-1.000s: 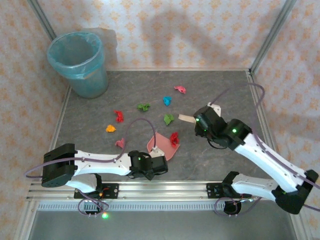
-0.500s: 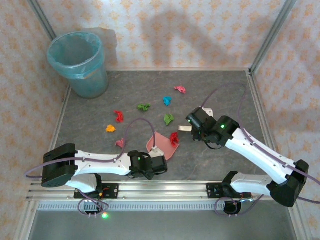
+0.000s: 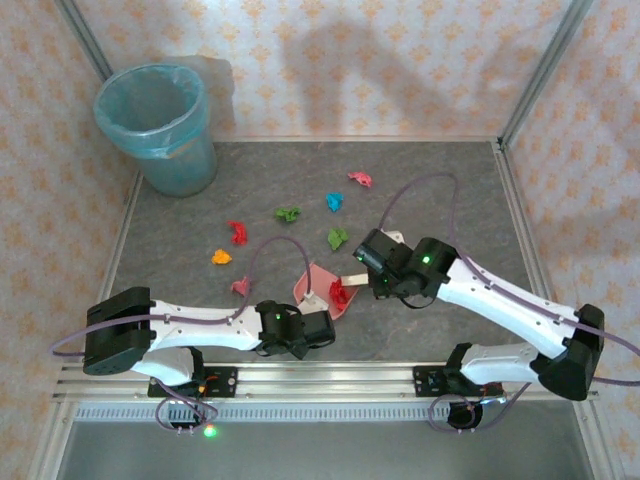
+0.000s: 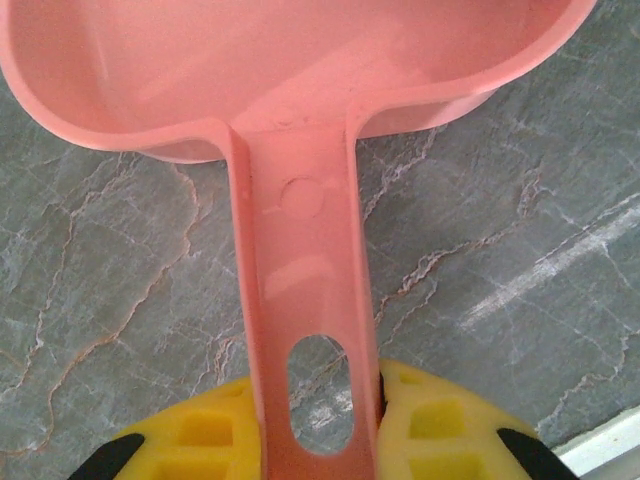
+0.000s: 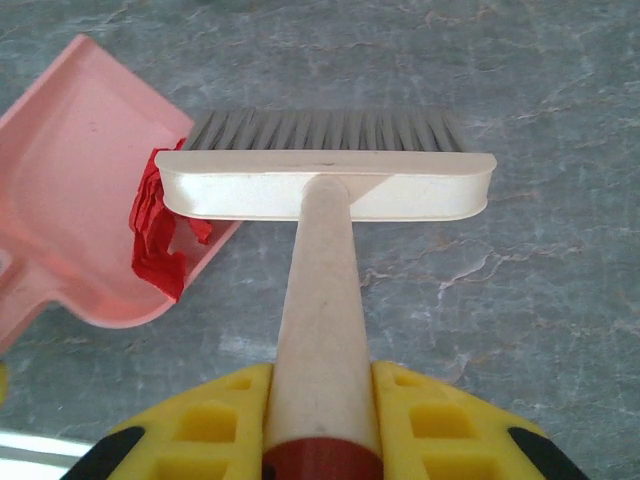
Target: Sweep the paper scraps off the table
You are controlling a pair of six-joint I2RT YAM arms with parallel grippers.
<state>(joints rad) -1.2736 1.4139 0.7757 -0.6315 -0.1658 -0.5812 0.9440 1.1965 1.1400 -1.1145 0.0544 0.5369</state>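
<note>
In the top view, the left jaws are closed on the handle of the pink dustpan (image 3: 322, 290). It lies low on the counter (image 3: 460, 190) with its mouth turned toward the brush (image 3: 353, 281), so that it can receive what is pushed in. The right jaws carry this brush just at the mouth, and a red scrap (image 3: 340, 294) sits just inside the lip. The other paper scraps lie apart:
- green (image 3: 338, 238)
- blue (image 3: 334, 201)
- pink (image 3: 359, 179)
- a second green (image 3: 288, 213)
- red (image 3: 237, 232)
- orange (image 3: 221, 257)
- a second pink (image 3: 240, 287), just left of the dustpan

A bin (image 3: 160, 125) waits in the far left corner.

In the left wrist view, the yellow pads (image 4: 440, 430) squeeze the dustpan handle (image 4: 305, 300) from both sides. I think this grip keeps the pan steady against the brush.

In the right wrist view, the jaws are clamped around the brush handle (image 5: 320, 330), with the bristles down on the counter (image 5: 560, 250). The brush head touches the red scrap (image 5: 160, 235), which lies just inside the dustpan's edge (image 5: 70, 180). You probably need one more short push leftward.
</note>
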